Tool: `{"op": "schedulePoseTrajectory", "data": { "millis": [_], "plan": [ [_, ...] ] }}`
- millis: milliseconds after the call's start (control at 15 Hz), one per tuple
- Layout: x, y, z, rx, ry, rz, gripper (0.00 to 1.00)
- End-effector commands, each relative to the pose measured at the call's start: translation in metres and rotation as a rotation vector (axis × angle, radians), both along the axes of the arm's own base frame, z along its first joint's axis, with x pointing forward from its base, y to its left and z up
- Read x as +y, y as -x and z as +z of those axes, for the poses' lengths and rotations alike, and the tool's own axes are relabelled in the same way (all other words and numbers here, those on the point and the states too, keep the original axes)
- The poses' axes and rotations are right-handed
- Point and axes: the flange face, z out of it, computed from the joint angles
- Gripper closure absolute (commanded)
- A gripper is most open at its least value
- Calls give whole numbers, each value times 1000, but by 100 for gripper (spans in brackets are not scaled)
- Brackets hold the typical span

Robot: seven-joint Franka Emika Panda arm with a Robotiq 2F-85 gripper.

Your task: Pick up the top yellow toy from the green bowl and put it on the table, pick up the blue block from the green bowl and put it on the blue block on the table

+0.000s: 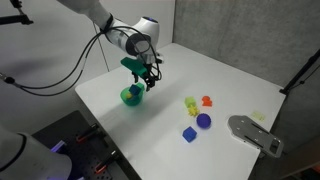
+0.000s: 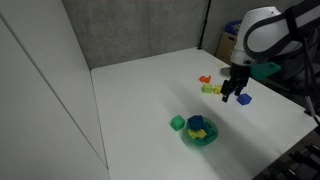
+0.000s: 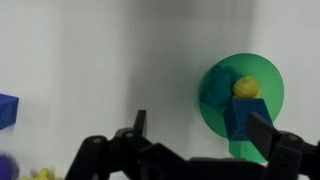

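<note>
Gripper (image 3: 198, 122): jaws stood wide apart, nothing between them and nothing touched. In the wrist view both fingers (image 3: 136, 125) showed dark at the lower edge with table and part of the green bowl in view between them.

It hung raised above the table in both exterior views (image 1: 146, 76) (image 2: 236, 97), clear of every object.

The green bowl (image 3: 262, 75) lay below and just ahead of the gripper, toward the finger on the right of the wrist view. It was also seen in both exterior views (image 1: 132, 97) (image 2: 200, 133), standing upright on the table.

Count in the bowl:
- one yellow toy (image 3: 245, 87) and one teal toy
- one blue block (image 3: 240, 118), on top

Count on the table:
- one green cube (image 2: 177, 123), just beside the bowl
- one blue block (image 1: 188, 133), well apart from the gripper; it also showed at the far side edge of the wrist view (image 3: 8, 108)
- one purple ball (image 1: 203, 120), near that block
- one orange piece (image 1: 207, 100)
- one yellow-green piece (image 1: 190, 103) and one yellow piece, near the orange one
- one flat grey object (image 1: 255, 135), at the table edge farthest from the gripper

Any markings were too small to read.
</note>
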Motion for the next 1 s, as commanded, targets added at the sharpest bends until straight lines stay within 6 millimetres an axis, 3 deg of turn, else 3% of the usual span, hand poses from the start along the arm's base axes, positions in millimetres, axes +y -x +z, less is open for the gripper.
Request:
{"op": "schedulePoseTrajectory", "data": {
  "millis": [0,933],
  "plan": [
    [23,-5,-12,32,-31,47,0],
    [112,-10,-84,12,-39,120,0]
  ]
}}
